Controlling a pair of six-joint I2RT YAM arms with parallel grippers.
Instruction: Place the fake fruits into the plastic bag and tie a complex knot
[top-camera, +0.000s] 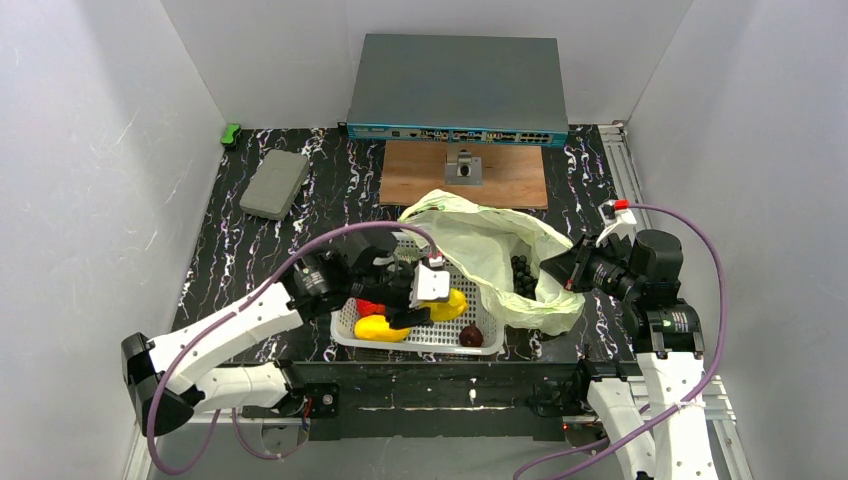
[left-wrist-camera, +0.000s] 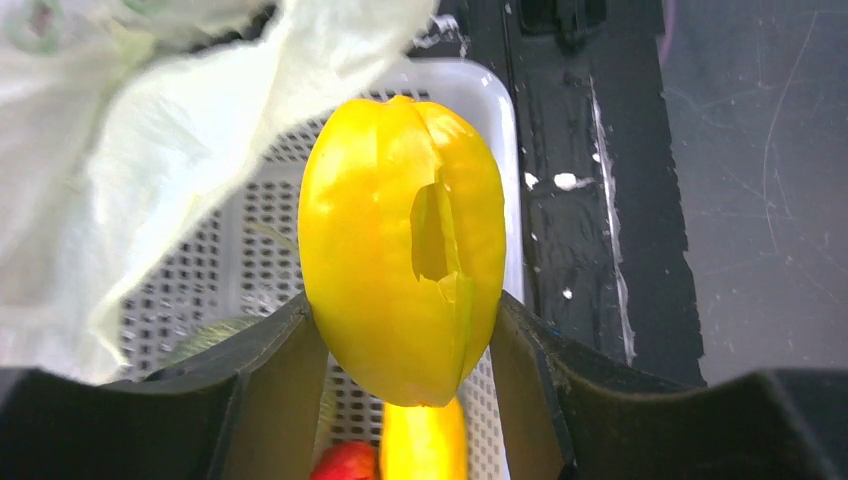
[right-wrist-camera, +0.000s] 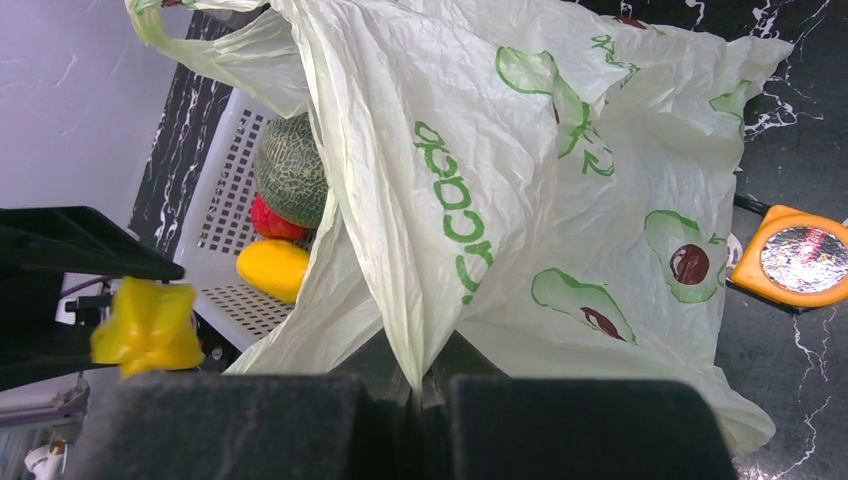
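One bag (top-camera: 490, 250), one clamped yellow fruit (left-wrist-camera: 400, 280)

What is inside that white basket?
A netted melon, a red fruit, a yellow mango and a dark plum. The plastic bag covers part of the basket, hiding the rest.

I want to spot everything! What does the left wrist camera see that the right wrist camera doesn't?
Only the left wrist: the gash in the ridged yellow fruit gripped by the left gripper. Only the right wrist: the orange tape measure, and the right gripper pinching the plastic bag. Both: that fruit, the bag and the white basket.
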